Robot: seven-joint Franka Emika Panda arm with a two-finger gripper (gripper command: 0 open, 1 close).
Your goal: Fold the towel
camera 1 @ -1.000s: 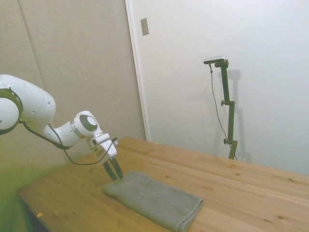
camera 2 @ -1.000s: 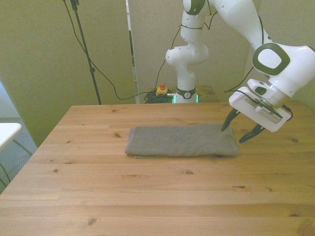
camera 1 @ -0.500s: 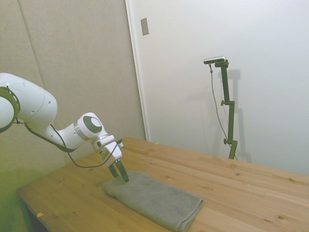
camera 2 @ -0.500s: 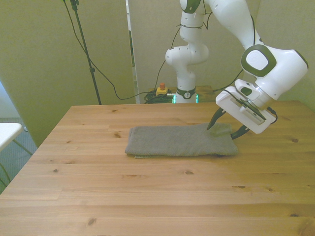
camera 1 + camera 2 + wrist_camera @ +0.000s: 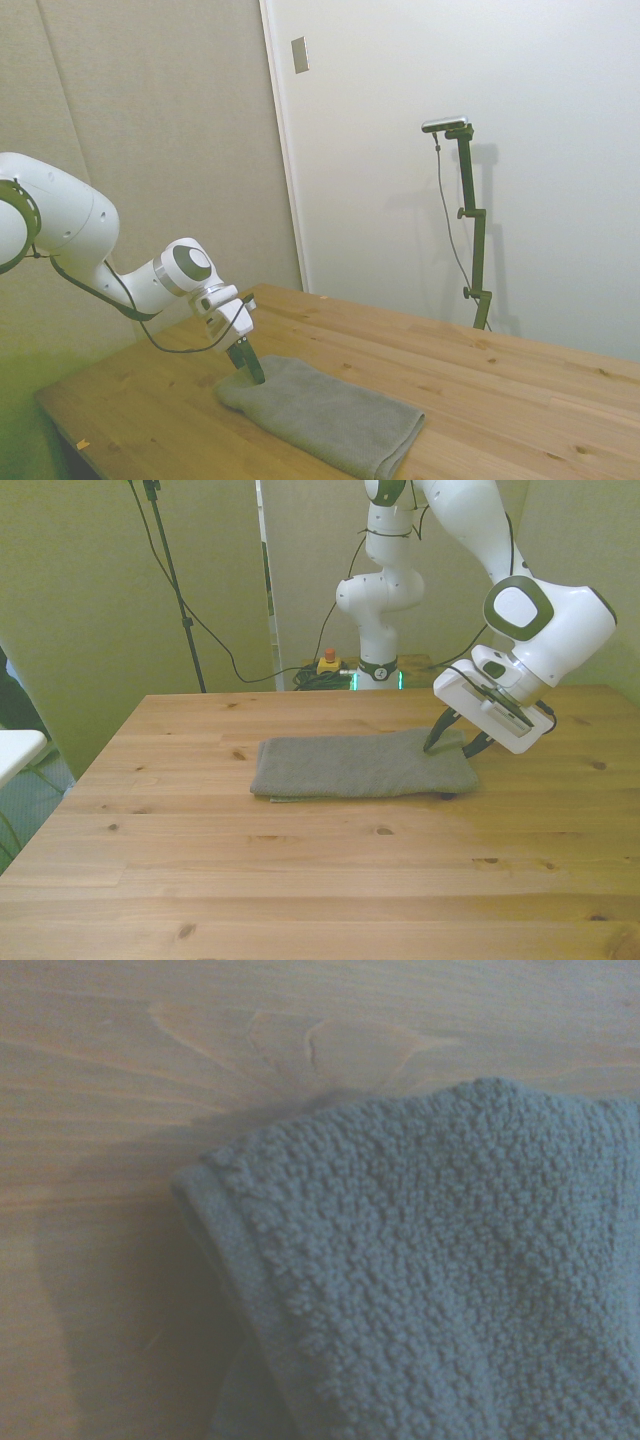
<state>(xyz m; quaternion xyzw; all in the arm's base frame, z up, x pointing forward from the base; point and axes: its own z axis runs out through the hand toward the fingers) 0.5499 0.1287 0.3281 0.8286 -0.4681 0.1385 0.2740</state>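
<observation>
From the side, the claw (image 5: 246, 364) has dropped since a second ago and now sits on the far end of the towel (image 5: 325, 415), fingers closing on the cloth. The towel lies as a long folded strip on the counter (image 5: 500, 390). From the front, that end has bunched and slid toward the front view's left. Close up, its hemmed corner (image 5: 215, 1210) looks thick, nubbly, grey-olive.
</observation>
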